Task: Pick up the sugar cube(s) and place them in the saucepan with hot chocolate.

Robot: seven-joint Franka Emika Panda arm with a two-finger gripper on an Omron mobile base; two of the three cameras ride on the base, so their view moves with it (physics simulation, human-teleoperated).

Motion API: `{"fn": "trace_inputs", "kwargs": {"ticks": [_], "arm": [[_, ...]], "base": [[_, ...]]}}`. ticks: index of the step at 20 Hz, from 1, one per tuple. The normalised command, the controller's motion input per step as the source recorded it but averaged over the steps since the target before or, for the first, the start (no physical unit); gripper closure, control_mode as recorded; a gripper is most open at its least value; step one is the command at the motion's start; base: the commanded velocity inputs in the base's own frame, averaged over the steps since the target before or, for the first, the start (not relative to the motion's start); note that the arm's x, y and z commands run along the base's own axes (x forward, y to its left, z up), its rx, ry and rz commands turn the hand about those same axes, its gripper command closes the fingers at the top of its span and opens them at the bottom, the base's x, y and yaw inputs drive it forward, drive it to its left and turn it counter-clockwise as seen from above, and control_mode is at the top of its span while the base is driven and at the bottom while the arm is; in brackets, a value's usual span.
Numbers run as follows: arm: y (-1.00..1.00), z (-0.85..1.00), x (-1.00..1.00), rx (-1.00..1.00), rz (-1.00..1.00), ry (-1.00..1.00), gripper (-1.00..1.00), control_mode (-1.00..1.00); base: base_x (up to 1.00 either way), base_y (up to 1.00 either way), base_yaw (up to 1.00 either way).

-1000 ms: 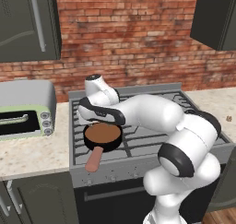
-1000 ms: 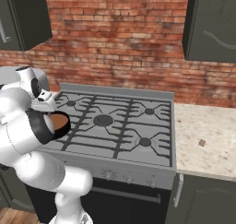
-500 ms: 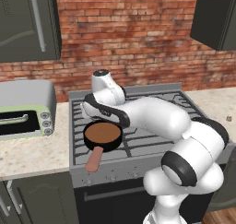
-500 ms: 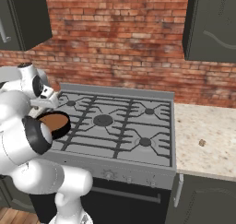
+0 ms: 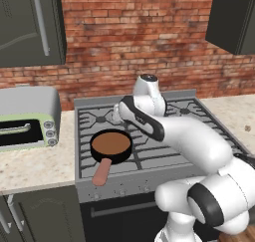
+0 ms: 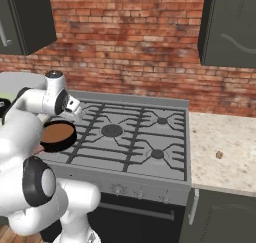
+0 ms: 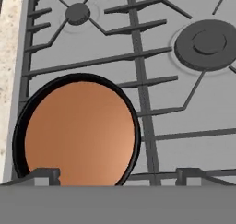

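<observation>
The gripper (image 7: 117, 173) is held above the stove with its jaws spread wide and nothing between them; the two dark fingertips (image 7: 45, 174) are seen apart at the bottom of the hand view. Directly beneath and just ahead of it lies the saucepan with hot chocolate (image 7: 76, 130), a round, shallow black pan with a smooth, flat brown surface inside, seated on the cast grate (image 7: 138, 87) of a front burner so that it stays level. Its short, thick salmon-pink handle (image 5: 101, 172) is turned toward the front edge of the stove (image 5: 132, 183), away from the gripper's side. The grate is formed of thin dark bars radiating from round burner caps over a matte grey top. A small brownish lump, judged to be a sugar cube (image 6: 218, 155), rests on the speckled stone counter (image 6: 225, 152), well apart from the gripper on the far side of the stove. No cube can be made out in the liquid.
</observation>
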Motion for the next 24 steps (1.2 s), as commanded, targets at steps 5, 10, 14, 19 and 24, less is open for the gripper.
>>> {"fn": "trace_inputs", "kwargs": {"ticks": [5,10,14,19,24], "arm": [[-1.00,0.00,-0.01,0.06,-0.11,0.03,-1.00,-1.00],[-1.00,0.00,0.00,0.02,-0.19,0.05,-1.00,-1.00],[-1.00,0.00,0.00,0.00,-0.23,0.08,-1.00,-1.00],[-1.00,0.00,0.00,0.00,-0.28,0.08,-1.00,-1.00],[-1.00,0.00,0.00,0.00,-0.25,0.11,-1.00,-1.00]], "base": [[0.00,0.00,0.00],[0.00,0.00,0.00],[0.00,0.00,0.00],[0.00,0.00,0.00],[0.00,0.00,0.00]]}}
